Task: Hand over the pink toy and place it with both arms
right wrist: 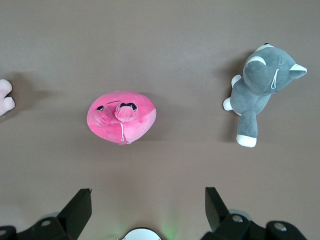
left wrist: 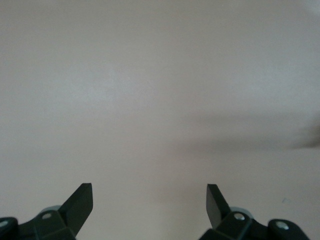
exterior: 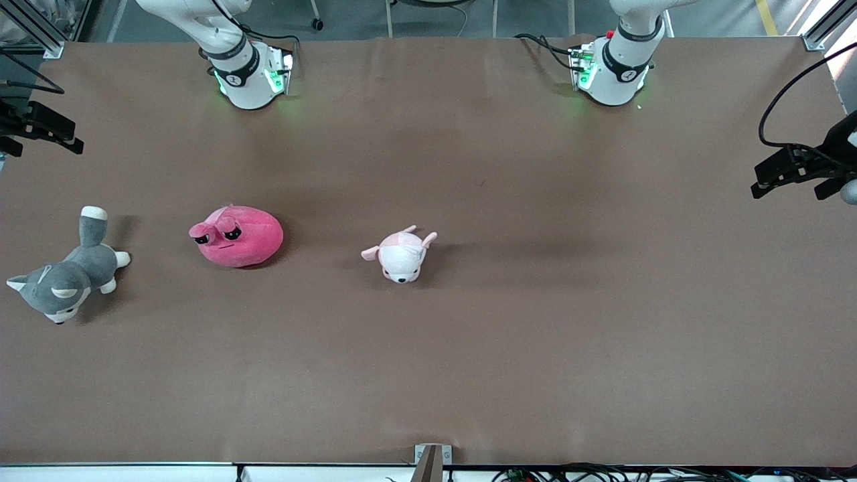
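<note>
The pink toy [exterior: 238, 235] is a round hot-pink plush with half-lidded black eyes. It lies on the brown table toward the right arm's end. It also shows in the right wrist view [right wrist: 121, 116]. My right gripper [right wrist: 148, 200] is open and empty, high over the table between its own base and the toy. My left gripper [left wrist: 150, 197] is open and empty over bare table. Both grippers show in the front view; both arms rise out of its top edge.
A grey-and-white plush dog [exterior: 63, 274] lies at the right arm's end of the table, beside the pink toy, and shows in the right wrist view [right wrist: 260, 90]. A small pale pink-and-white plush [exterior: 402, 254] lies mid-table. The arm bases [exterior: 248, 73] [exterior: 612, 70] stand along the table's edge.
</note>
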